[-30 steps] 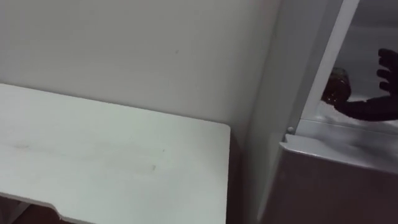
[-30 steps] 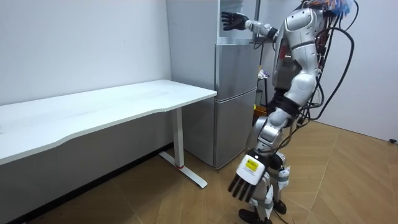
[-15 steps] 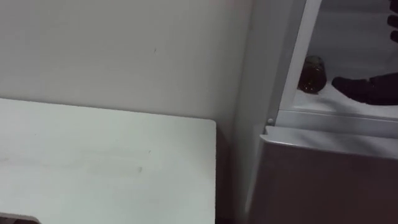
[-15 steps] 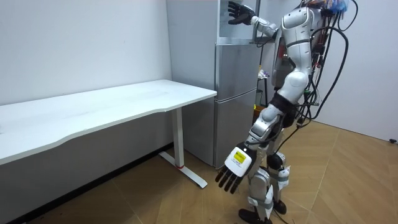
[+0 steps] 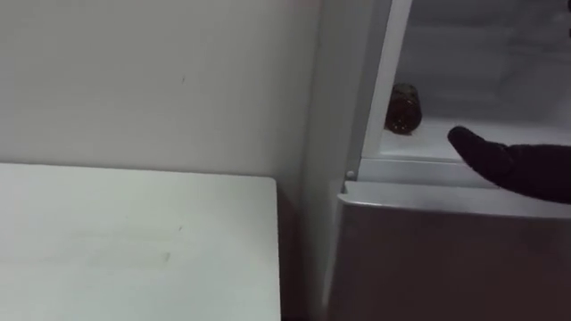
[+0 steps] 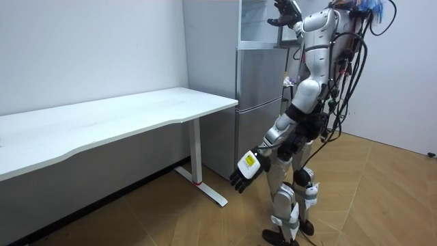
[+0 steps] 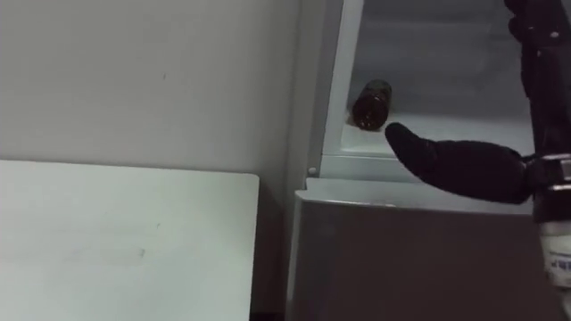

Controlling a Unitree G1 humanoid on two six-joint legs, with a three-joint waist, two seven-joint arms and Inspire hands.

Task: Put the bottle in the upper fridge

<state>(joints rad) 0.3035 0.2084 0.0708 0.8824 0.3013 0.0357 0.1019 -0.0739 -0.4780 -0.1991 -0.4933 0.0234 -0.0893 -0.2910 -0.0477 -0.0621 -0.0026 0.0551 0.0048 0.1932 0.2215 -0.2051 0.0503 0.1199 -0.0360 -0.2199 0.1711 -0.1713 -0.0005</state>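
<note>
When you look through the robot's eyes, you can see the brown bottle inside the upper fridge. It sits on the white floor of that space, in the front corner on the robot's left, close to the frame. You cannot tell if it stands up or lies down. Neither of the 2 hands holds it.

The right hand is dark and comes in from the right, at the front edge of the upper fridge. It is spread wide and holds nothing. Its thumb sticks out toward the bottle and its fingers point up. The thumb tip is near the bottle, but there is a small gap, so they do not touch.

Under the hand is the grey lower fridge door, and it is closed. To the left of the fridge you see a white table against a plain wall.

In the room view the robot stands upright right by the fridge, with its right arm lifted high. The left hand hangs low beside its legs, away from the fridge, with loose fingers and nothing in it
</note>
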